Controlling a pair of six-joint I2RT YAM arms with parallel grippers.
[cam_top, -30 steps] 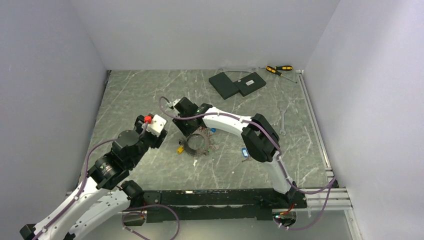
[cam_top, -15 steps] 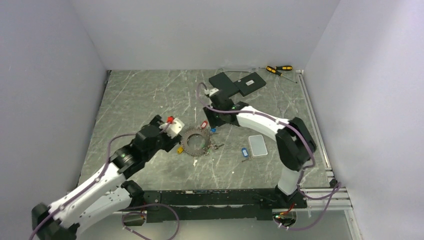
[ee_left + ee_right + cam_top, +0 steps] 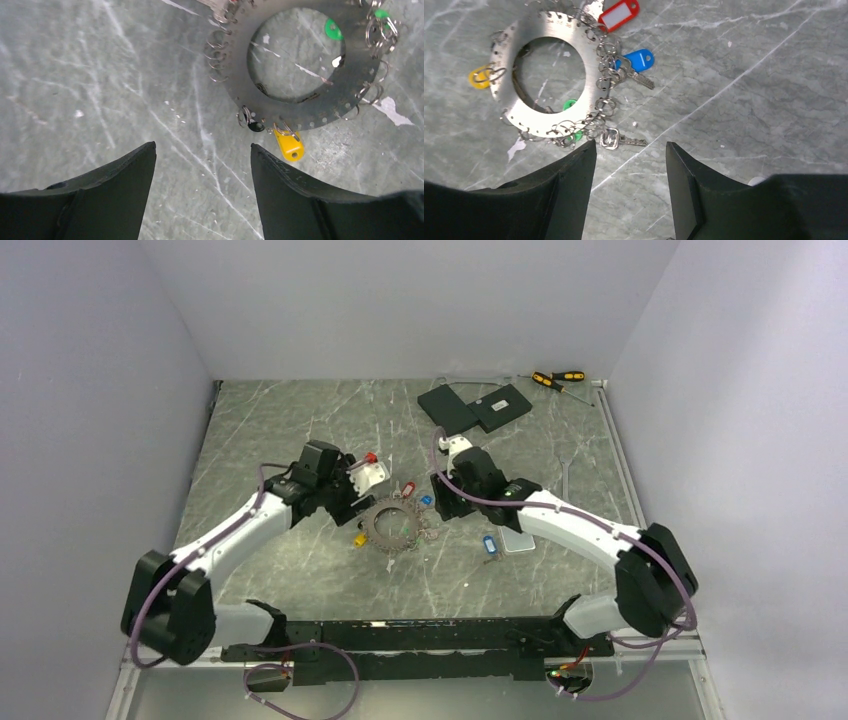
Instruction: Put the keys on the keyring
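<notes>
**Two open grippers flanked the keyring on the stone-patterned table.**

The keyring (image 3: 393, 527) lay flat at mid-table between the two arms. It was a thin, dull steel annulus (image 3: 549, 25) pierced round its rim with small holes, with springy wire loops hooked through them. The left gripper (image 3: 202, 150) hung over its left edge and the right gripper (image 3: 630, 150) over its right, each with jaws spread and nothing between them, probably so that one could steady the ring while the other threaded. A glossy yellow tag (image 3: 290, 148), a red tag (image 3: 620, 14), a blue-headed key (image 3: 640, 60) and a plain silver key (image 3: 616, 140) lay at the rim. One loose blue key (image 3: 489, 545) lay apart, beside the pale slab (image 3: 517, 540).
</notes>
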